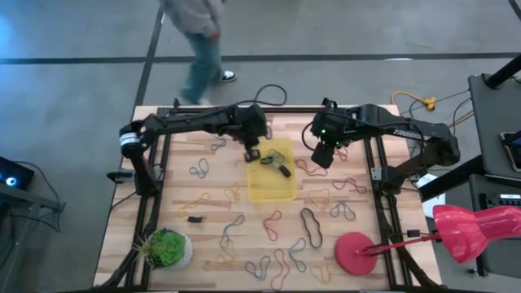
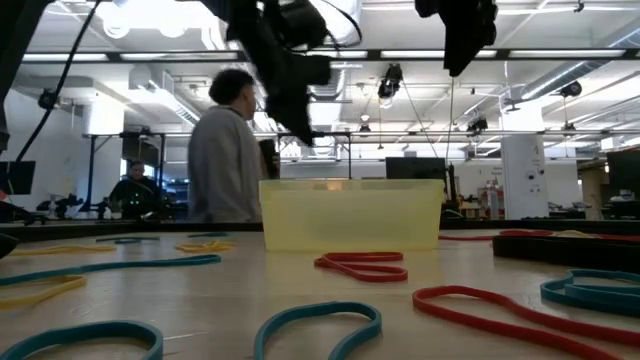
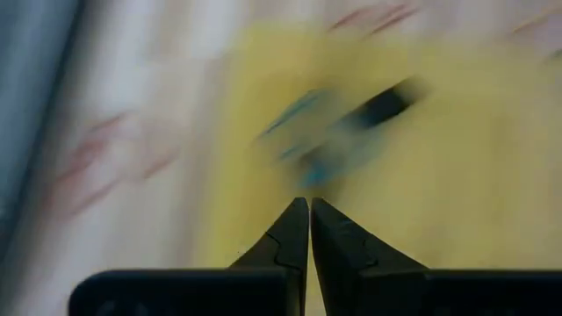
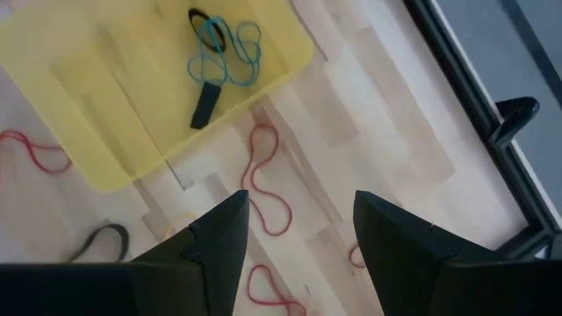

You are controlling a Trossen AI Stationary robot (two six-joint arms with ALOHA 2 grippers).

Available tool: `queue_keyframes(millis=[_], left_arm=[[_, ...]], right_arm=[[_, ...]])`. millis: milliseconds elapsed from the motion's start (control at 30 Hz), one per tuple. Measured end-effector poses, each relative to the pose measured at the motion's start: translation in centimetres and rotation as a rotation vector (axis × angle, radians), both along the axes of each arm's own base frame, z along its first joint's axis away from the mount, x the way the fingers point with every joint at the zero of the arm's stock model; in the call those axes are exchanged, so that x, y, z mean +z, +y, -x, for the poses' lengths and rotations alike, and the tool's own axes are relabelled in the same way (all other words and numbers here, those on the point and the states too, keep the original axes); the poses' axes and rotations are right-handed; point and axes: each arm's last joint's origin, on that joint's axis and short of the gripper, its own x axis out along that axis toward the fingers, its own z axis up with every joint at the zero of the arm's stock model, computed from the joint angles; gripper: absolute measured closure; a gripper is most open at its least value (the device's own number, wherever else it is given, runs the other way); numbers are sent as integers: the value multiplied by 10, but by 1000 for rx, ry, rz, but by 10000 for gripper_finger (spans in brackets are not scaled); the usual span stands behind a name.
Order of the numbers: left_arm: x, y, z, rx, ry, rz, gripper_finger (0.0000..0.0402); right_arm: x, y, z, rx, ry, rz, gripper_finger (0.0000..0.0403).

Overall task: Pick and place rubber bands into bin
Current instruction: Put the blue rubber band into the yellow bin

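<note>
In the low view, blue bands (image 2: 318, 326) and red bands (image 2: 362, 264) lie nearest on the table (image 2: 230, 290), in front of the yellow bin (image 2: 350, 214). The bin stands near the middle of the table, a little toward the far edge. Inside it lie a few bands (image 4: 226, 48), blue and black, bunched together with a small dark piece. Many other bands (image 1: 273, 262) are spread over the table on all sides of the bin.

The left gripper (image 1: 253, 155) hangs above the bin's far left corner. Its fingers (image 3: 294, 237) are pressed together and hold nothing.

The right gripper (image 1: 322, 156) is above the table just right of the bin, over red bands (image 4: 268, 180). Its fingers (image 4: 219, 237) stand about half open and touch nothing.

A person (image 2: 226, 150) walks beyond the far edge.
</note>
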Motion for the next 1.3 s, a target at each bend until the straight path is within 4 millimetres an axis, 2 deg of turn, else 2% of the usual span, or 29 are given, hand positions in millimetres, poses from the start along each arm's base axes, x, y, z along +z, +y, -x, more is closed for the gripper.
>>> queue_keyframes(millis=[100,200,300,433,600,767,967,1133,1300], left_arm=[[9,7,20,95,98,-81,402],[11,18,33,199,104,-3,399],[7,28,41,292,97,35,378],[-17,31,50,339,169,74,329],[-61,27,68,457,284,152,261],[-97,34,84,614,277,213,225],[-104,52,92,709,208,245,221],[-104,61,88,664,133,230,221],[-123,66,86,671,198,250,221]], right_arm=[[-8,0,0,4,29,-3,211],[-18,0,-1,4,47,-7,211],[-27,0,-3,5,55,-8,211],[-37,-1,-3,3,74,-12,211],[-46,0,-2,4,102,-21,211],[-52,0,-2,13,121,-28,211],[-53,-3,-1,8,118,-53,211],[-50,-7,-1,-7,98,-72,211],[-49,-7,-1,-18,93,-74,211]])
